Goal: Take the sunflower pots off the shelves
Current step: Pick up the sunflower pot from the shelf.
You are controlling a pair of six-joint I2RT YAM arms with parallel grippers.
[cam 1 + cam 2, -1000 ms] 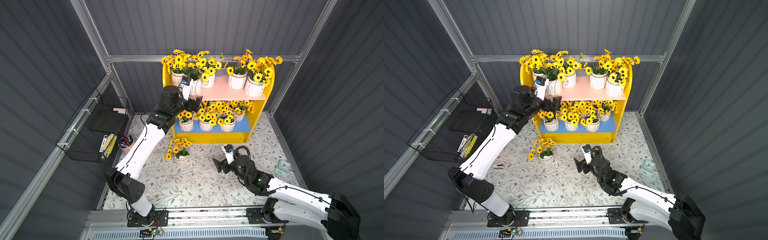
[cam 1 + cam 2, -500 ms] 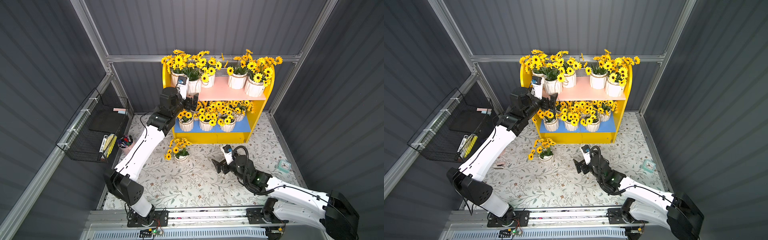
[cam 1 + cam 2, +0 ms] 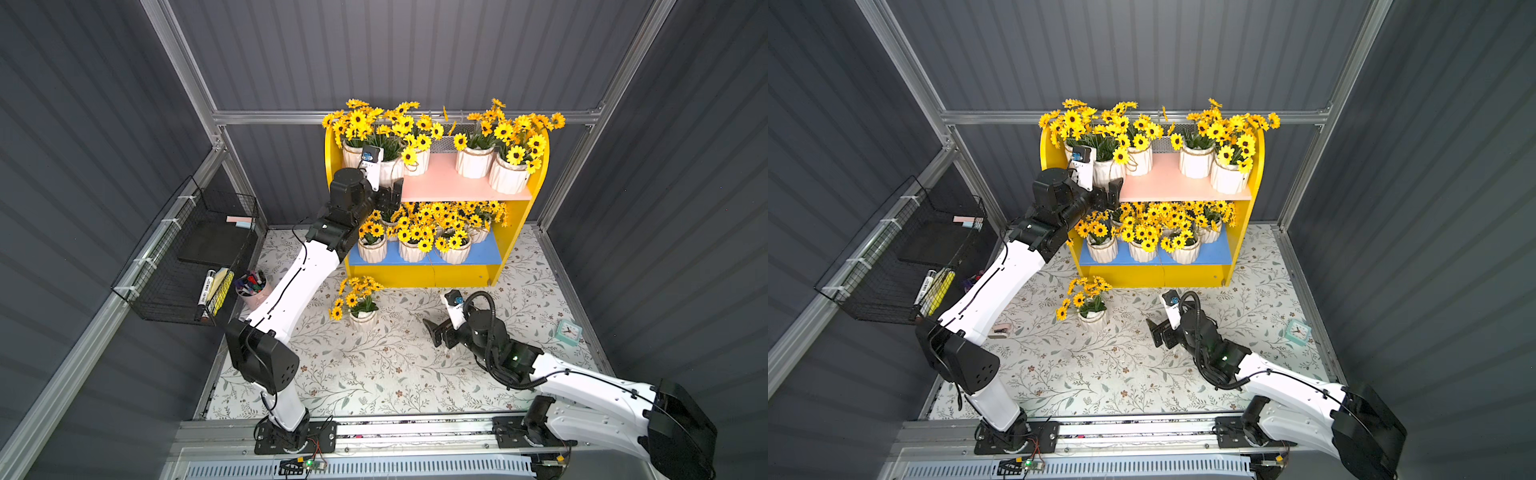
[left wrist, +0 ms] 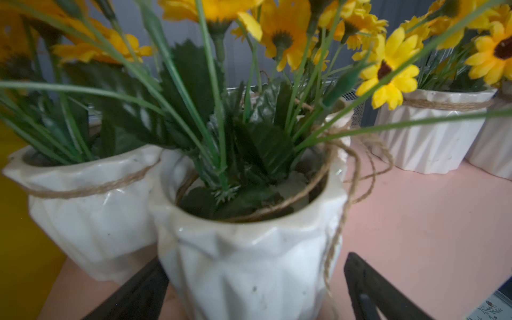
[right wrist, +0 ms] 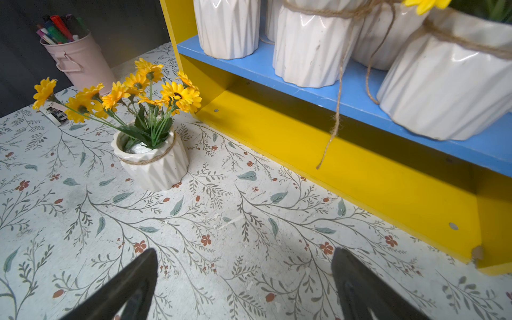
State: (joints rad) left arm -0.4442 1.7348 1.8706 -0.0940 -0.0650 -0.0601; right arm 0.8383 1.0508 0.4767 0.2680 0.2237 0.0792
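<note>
My left gripper (image 4: pixel 255 261) straddles a sunflower pot (image 4: pixel 221 241) on the pink board (image 4: pixel 415 221), jaws spread. My right gripper (image 5: pixel 245 251) hangs spread, empty.

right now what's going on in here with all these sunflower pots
The left gripper is at the pink upper board of the shelves, jaws open on either side of a front sunflower pot, not visibly clamped. The right gripper hangs open and empty above the floral tabletop. One pot stands on the table; the rest are on the pink board and the blue lower board.
</note>
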